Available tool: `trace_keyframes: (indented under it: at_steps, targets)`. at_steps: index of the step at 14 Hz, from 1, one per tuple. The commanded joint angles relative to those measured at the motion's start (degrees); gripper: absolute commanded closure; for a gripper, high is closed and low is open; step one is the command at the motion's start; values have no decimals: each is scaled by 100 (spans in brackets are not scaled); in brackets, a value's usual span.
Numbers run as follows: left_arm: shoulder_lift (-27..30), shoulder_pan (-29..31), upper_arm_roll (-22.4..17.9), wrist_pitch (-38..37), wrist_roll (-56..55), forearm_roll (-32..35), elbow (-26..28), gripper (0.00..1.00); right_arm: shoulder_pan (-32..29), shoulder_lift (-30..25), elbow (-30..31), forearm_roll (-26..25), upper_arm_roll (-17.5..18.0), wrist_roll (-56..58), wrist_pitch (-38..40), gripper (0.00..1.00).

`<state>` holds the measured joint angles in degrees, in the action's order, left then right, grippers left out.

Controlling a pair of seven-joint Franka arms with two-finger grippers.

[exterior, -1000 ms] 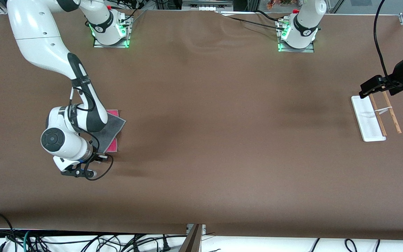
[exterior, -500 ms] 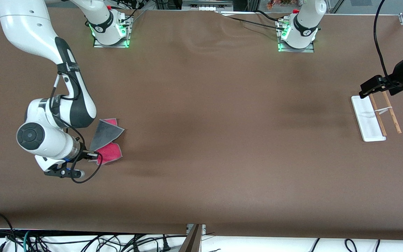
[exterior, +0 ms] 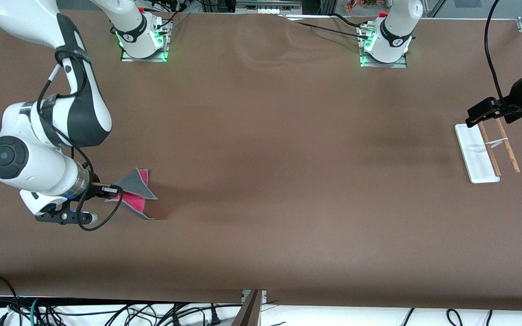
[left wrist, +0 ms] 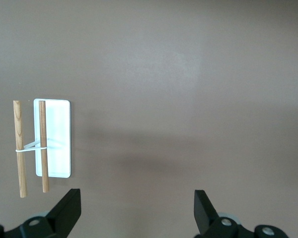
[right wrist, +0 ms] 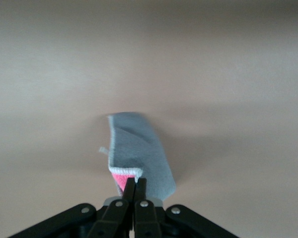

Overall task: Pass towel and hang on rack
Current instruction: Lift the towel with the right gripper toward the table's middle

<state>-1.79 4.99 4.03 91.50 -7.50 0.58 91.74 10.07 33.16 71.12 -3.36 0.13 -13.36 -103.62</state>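
**Lifting a limp cloth by one corner**

Hanging from the right gripper point(right wrist: 134, 184), the small soft towel, grey on one face and bright pink on the other with pale edging point(exterior: 135, 194), was off the brown cloth-covered counter point(exterior: 261, 181) at the right arm's end. The fingers point(right wrist: 128, 191) were pressed together on a corner where the pink face showed under the white hem, and the rest drooped in loose folds, its lowest tip near or on the counter.

It looked light and floppy, likely to swing and fold on itself. A hem corner seemed the surest place to pinch, and a handover would probably want a second free corner.

The rack, a flat white rectangular base with two thin light-brown wooden rods joined by a white crosspiece point(exterior: 487, 151), stood at the left arm's end. The left gripper point(left wrist: 136, 210) waited above the counter beside it, fingers spread wide and empty.
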Motion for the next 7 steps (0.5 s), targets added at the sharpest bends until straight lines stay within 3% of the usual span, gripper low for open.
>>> trace_keyframes:
  at_steps: [1,5,7]
  targets:
    - [91,55,28,44,74,100,72,0,275,-142,-266,2,5,-88,307,100]
    - [91,46,36,44,74,83,63,0,610,-476,-257,19,5,-158,552,100]
    - [91,46,36,44,74,74,63,0,742,-556,-266,28,22,-754,659,100]
